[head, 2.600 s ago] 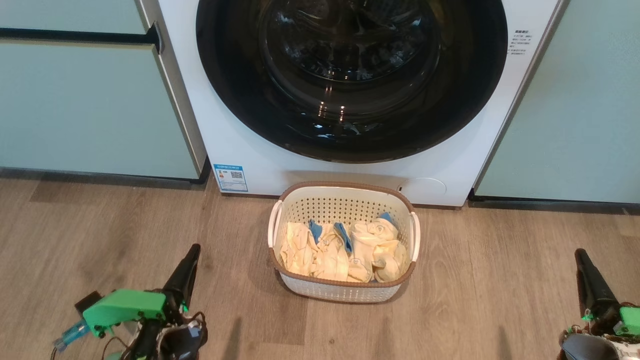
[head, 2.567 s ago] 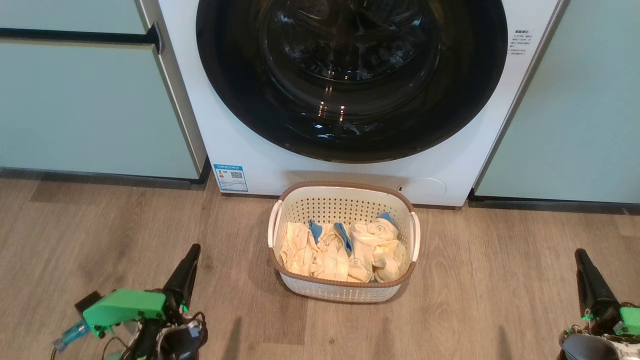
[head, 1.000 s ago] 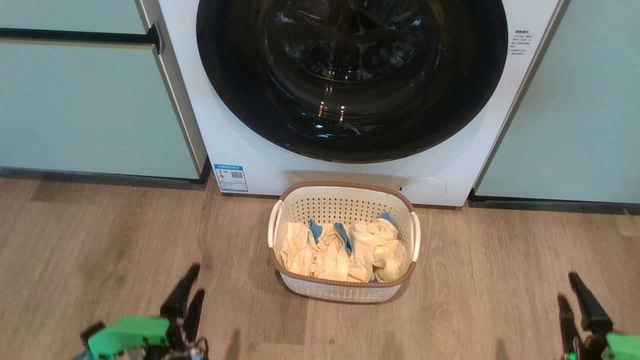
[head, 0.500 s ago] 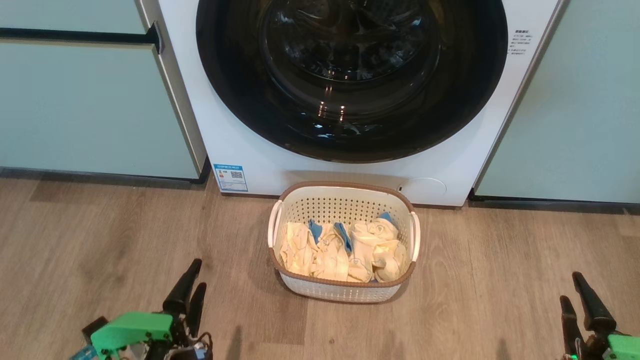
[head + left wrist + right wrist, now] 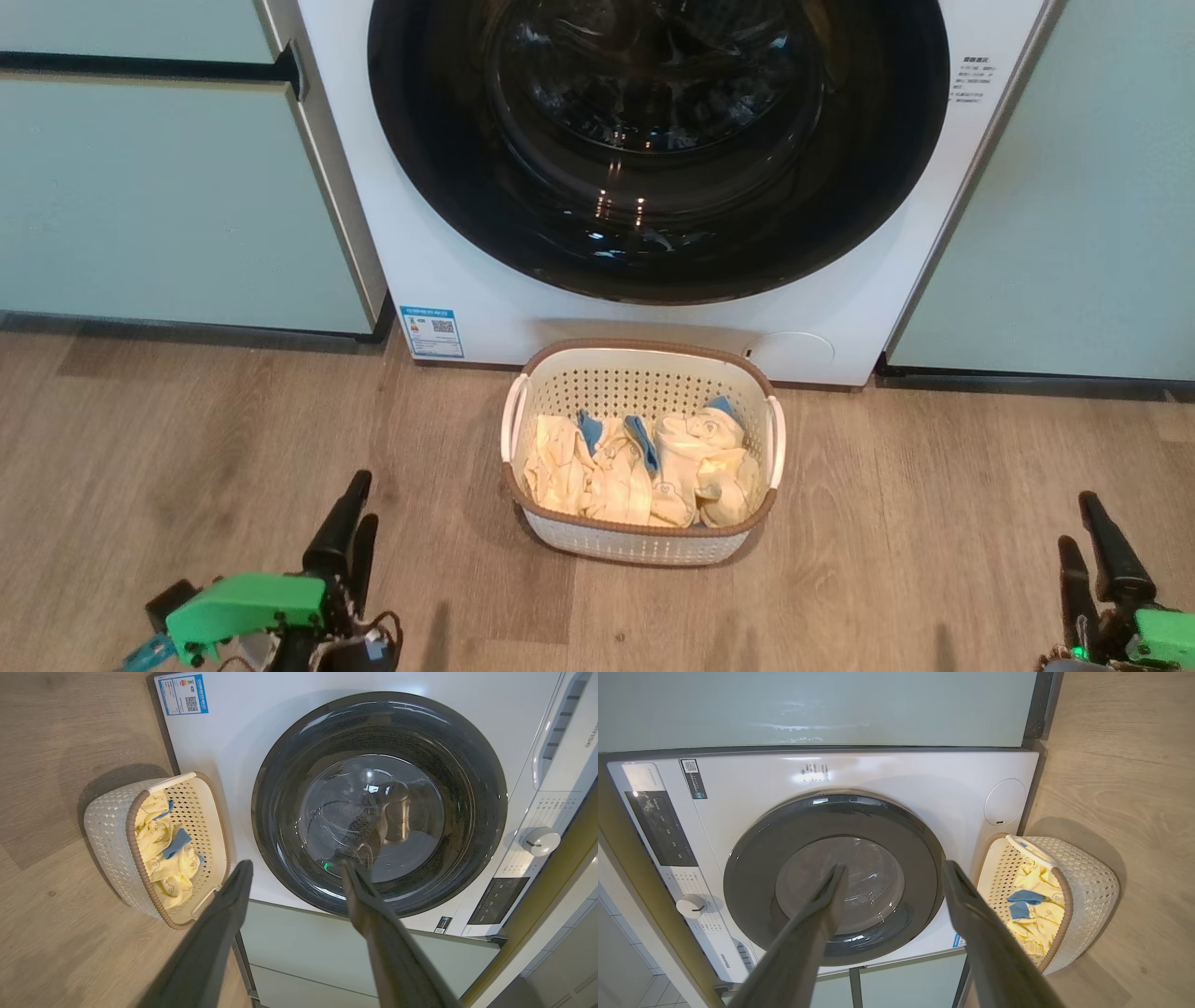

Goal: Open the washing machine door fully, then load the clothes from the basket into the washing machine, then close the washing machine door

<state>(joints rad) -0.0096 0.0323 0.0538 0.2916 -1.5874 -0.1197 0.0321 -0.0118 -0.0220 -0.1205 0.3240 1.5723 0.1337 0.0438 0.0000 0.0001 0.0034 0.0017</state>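
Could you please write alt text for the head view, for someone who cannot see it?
A closed black washing machine door fills the top, in a white washing machine between pale green cabinets. On the wooden floor before it stands a cream basket of pale yellow clothes. The open left tool and right tool show at the lower corners.

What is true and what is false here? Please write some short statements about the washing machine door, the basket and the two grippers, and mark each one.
1. The washing machine door is shut. True.
2. The basket stands on the wooden floor in front of the washing machine. True.
3. The basket is empty. False: pale yellow clothes with blue patches lie in it.
4. The left gripper is open and holds nothing. True.
5. The right gripper is shut on a garment. False: it is open and empty.
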